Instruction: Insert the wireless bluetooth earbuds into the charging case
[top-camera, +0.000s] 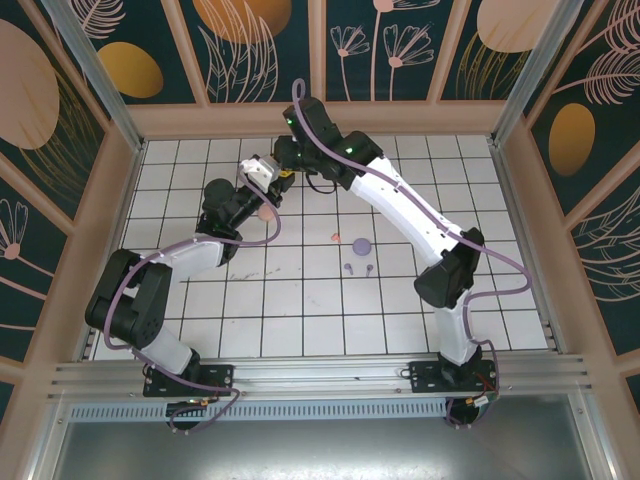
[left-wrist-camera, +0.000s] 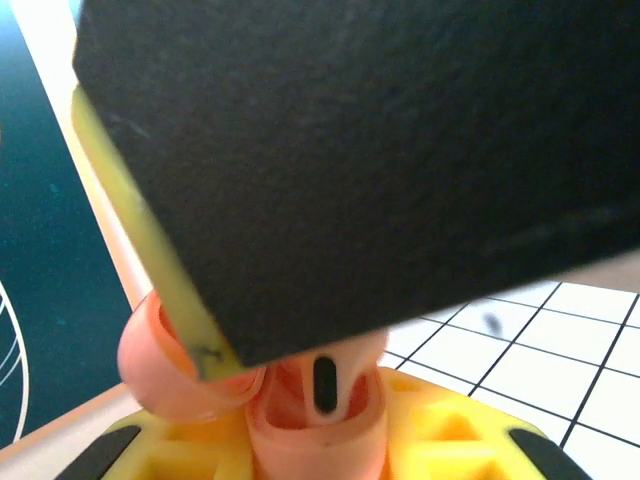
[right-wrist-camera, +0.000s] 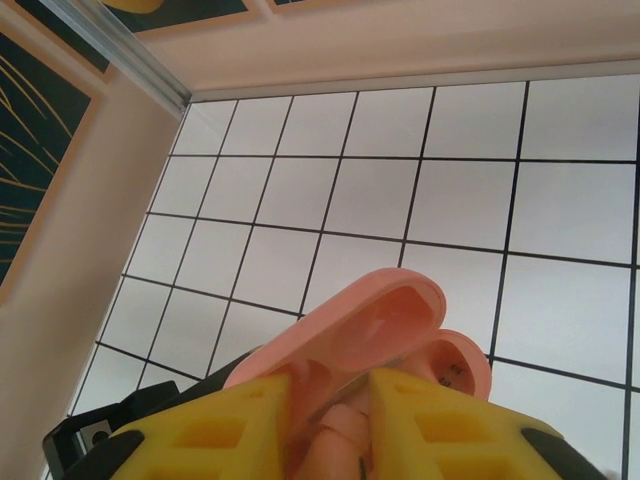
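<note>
Two end effectors meet near the far edge of the desk (top-camera: 400, 320), left of centre. The left end effector (left-wrist-camera: 310, 435) is clamped on the pink charging case (left-wrist-camera: 160, 370), its yellow fingers (left-wrist-camera: 150, 450) pressed against the case body on both sides. The case lid (right-wrist-camera: 390, 320) stands open and tilted back.

A pale pink earbud (left-wrist-camera: 325, 382) sits stem-down in the open case, its dark slot facing the left wrist camera. The right end effector (right-wrist-camera: 335, 420) is directly over the case opening. Its yellow fingers (right-wrist-camera: 440, 425) stand a little apart with the earbud between them. It cannot be told whether they grip the bud or merely flank it.

Nearer the desk's centre, well apart from both end effectors, lie two purple earbuds (top-camera: 349, 268) side by side. A round purple case (top-camera: 360, 245) sits just beyond them. A small coral-red piece (top-camera: 336, 237), too small to identify, lies just left of that case.
</note>
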